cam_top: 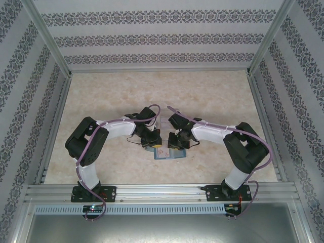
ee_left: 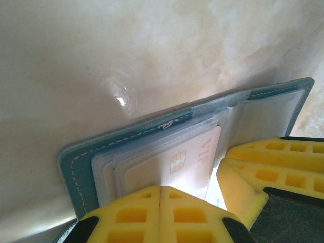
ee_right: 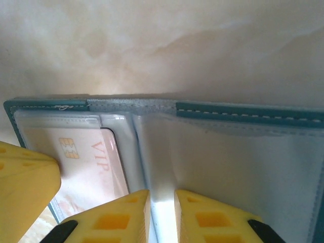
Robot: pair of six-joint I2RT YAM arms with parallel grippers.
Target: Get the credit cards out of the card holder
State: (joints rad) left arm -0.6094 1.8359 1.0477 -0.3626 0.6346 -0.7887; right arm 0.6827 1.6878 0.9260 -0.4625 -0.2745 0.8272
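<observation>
Marble-look table (cam_top: pixel 212 96): both arms meet at its centre. The card holder (cam_top: pixel 168 155) lies open and flat there, just below both claws. Left gripper (ee_left: pixel 160 195): fingers pressed together above the far half of the sleeves, over the pinkish-white "VIP" credit card (ee_left: pixel 172 164). Right gripper (ee_right: pixel 162 197): a slim gap over the centre fold, and I cannot tell whether it pinches a sleeve.

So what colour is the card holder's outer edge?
The card holder has a teal-blue edge with pale stitching along it, clearest in the right wrist view.
</observation>
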